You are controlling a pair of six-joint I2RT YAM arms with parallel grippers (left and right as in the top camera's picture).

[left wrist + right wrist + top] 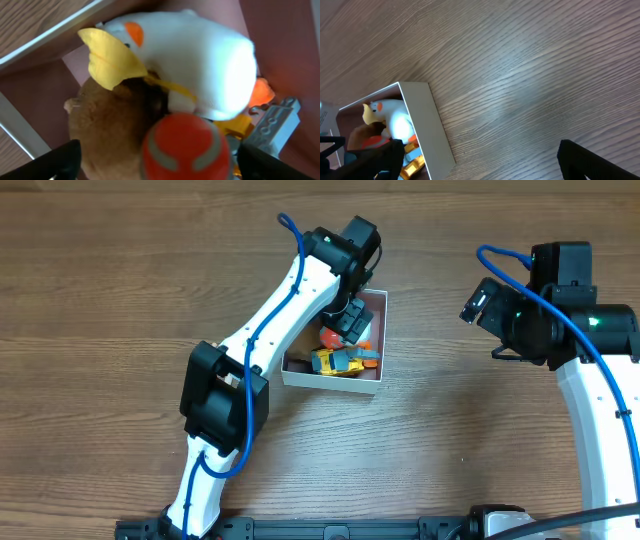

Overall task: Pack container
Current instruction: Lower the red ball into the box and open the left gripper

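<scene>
The container [335, 384] sits mid-table, crowded with toys. Your left gripper [160, 157] hangs spread just above the ball [186, 147] and the duck [200, 65]. The right gripper [480, 152] is spread and empty, well to the right. If you rise carelessly, a finger may catch the duck and pull it out.

Robotics lab workstation, wood-grain table [120, 280], cabled left arm [280, 310], right arm [600, 410]

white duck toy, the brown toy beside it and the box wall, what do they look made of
The white duck toy looks like soft plush: matte, fuzzy surface, felt-like yellow beak. The brown toy is probably plush too, with a short fuzzy nap. The container wall seems to be cardboard or thin board: flat, matte white, crisp edges.
</scene>
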